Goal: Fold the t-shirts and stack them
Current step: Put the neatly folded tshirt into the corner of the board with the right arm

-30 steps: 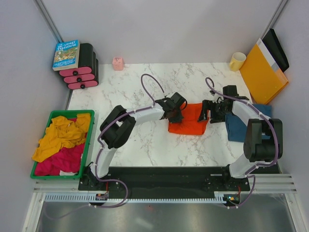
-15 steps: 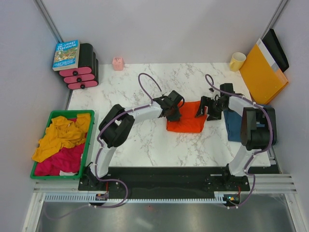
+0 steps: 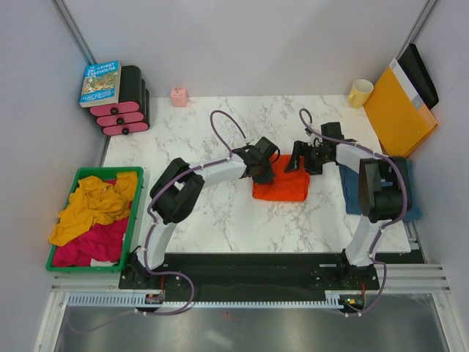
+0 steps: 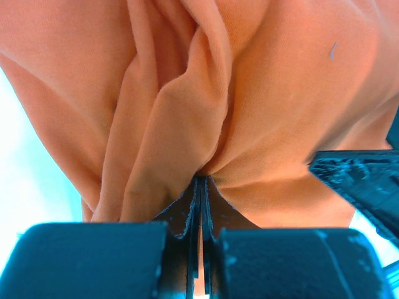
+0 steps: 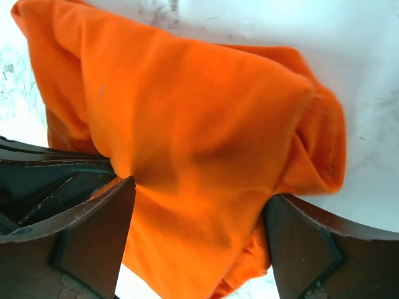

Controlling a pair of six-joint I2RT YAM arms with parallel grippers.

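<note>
Left hand (image 4: 201, 180) pinches the orange shirt (image 3: 282, 187) in the middle of the bench (image 3: 220, 213). Right hand (image 5: 199, 205) is spread astride its other side, probably to take it over from the left and move it toward the blue shirt (image 3: 350, 192) by the right edge.

orange-red t-shirt (image 5: 187, 137): soft cloth, matt, bunches into rounded folds
blue t-shirt (image 3: 349, 192): matt cloth, denim-like tone
left gripper (image 4: 201, 182) fingers (image 4: 181, 218): dark hard plastic, matt, edges chipped and scuffed
right gripper (image 5: 199, 190) fingers (image 5: 87, 237): same dark matt finish, fine scratches
table top (image 3: 220, 125): white marble look with grey veins, smooth, slight sheen
bin (image 3: 136, 213): green plastic
cloth in bin (image 3: 95, 202): matt, yellow and magenta, crumpled
envelope (image 3: 396, 110): stiff paper, matt
mug (image 3: 360, 93): yellow, smooth, glossy
book (image 3: 100, 82): glossy cover
left arm (image 3: 212, 174): smooth white shell, black matt joints
</note>
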